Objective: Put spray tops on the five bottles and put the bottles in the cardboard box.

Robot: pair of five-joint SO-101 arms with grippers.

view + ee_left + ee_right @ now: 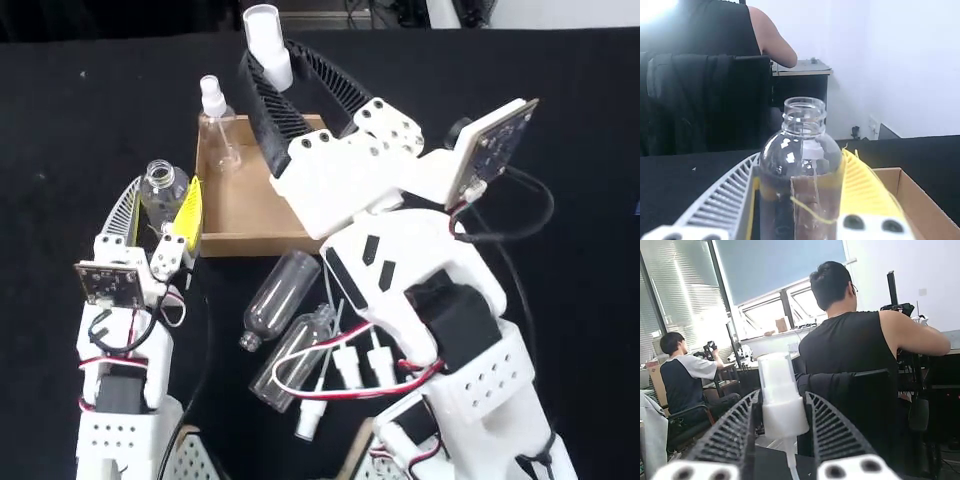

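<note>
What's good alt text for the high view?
Left arm holds an open bottle upright in its jaws beside the cardboard box; right arm holds a spray top in its jaws, raised near the box's far edge. One capped bottle sits in the box; two more bottles and three loose tops lie before it.

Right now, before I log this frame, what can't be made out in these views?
High view: the right arm covers the cardboard box's right half; anything there is hidden.
High view: loose spray tops lie partly under wires and that arm; count unclear.
Left wrist view: the open bottle's base, in the left pincer, runs off the edge.
Right wrist view: the held spray top's tube end likewise.
</note>
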